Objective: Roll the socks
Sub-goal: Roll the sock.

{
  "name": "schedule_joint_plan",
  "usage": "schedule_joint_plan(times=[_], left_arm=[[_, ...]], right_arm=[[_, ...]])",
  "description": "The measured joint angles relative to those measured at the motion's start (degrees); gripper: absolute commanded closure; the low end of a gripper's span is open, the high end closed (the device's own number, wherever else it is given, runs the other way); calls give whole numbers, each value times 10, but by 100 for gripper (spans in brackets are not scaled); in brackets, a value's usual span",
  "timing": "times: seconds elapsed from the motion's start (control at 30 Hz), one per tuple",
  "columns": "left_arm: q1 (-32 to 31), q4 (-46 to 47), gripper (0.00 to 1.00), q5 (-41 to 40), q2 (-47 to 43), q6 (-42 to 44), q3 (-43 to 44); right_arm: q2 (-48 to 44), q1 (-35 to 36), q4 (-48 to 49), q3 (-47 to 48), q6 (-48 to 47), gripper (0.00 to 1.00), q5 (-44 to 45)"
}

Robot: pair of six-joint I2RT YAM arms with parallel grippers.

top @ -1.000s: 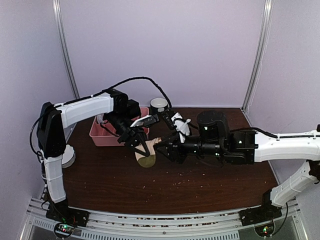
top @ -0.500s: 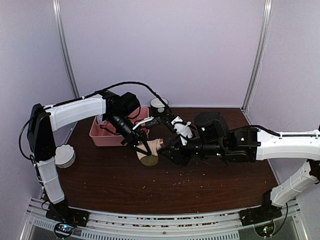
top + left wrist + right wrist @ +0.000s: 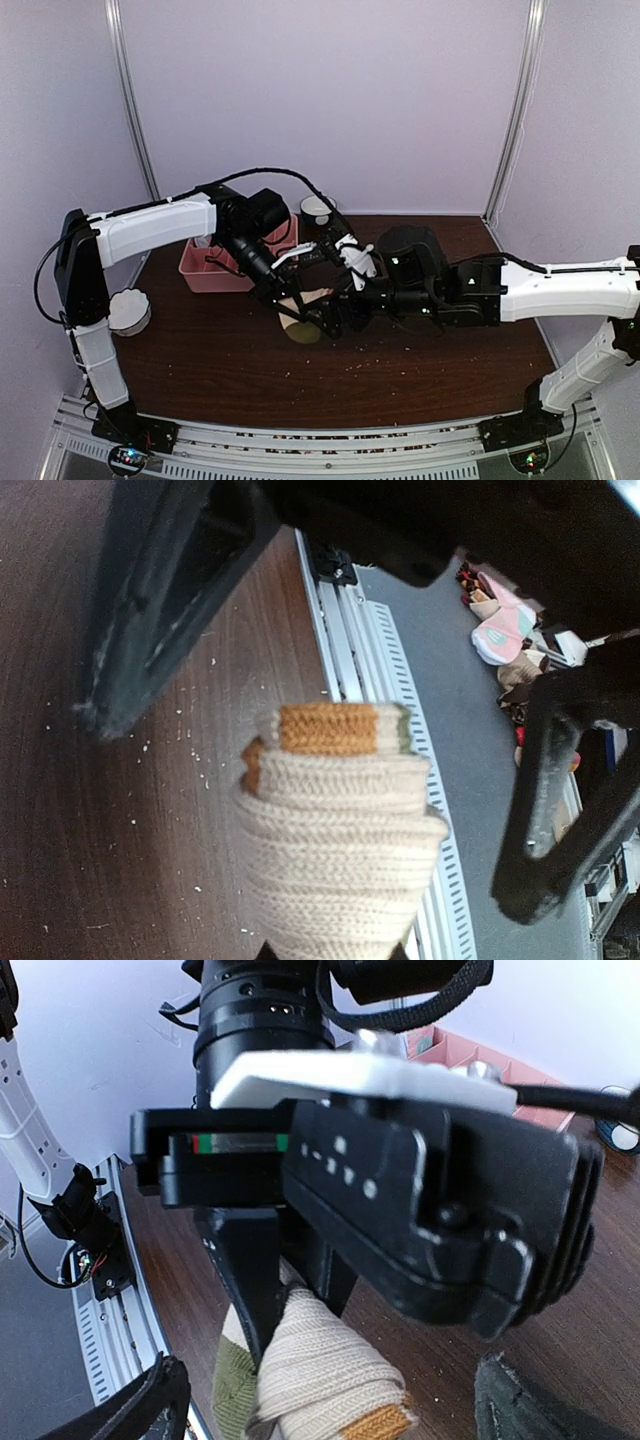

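Note:
A cream knit sock (image 3: 340, 850) with an orange band and an olive-green end is wound into a tight roll. My left gripper (image 3: 335, 952) is shut on the roll's near end, with only its black fingertips showing. In the top view the sock (image 3: 303, 318) sits just above the brown table's middle, under the left gripper (image 3: 288, 300). My right gripper (image 3: 322, 318) reaches in from the right, open wide. Its fingers (image 3: 170, 590) stand on either side of the roll without touching it. In the right wrist view the sock (image 3: 330, 1355) hangs below the left gripper's black body, between my right gripper's (image 3: 330, 1415) spread fingertips.
A pink divided tray (image 3: 205, 275) stands behind the left gripper, and a white cup (image 3: 317, 207) sits at the back. A white round object (image 3: 128, 310) lies at the table's left edge. The metal rail (image 3: 350, 650) marks the near edge, with small colourful fabric pieces (image 3: 503, 630) beyond it.
My right gripper has opened wide, so its fingers now stand around the rolled sock. The left gripper has kept its hold and shifted slightly.

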Motion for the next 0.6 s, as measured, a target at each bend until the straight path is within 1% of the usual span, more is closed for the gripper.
schedule_joint_plan(times=[0.3,0.43,0.6], left_arm=[[0,-70,100,46,-8,60,29],[-2,-75,100,49,-9,75,31],[-12,-80,100,43,-9,85,31]], right_arm=[[5,-4,37,-21,25,0,-2],[5,-3,39,-22,42,0,2],[-1,-21,92,-61,76,0,-57]])
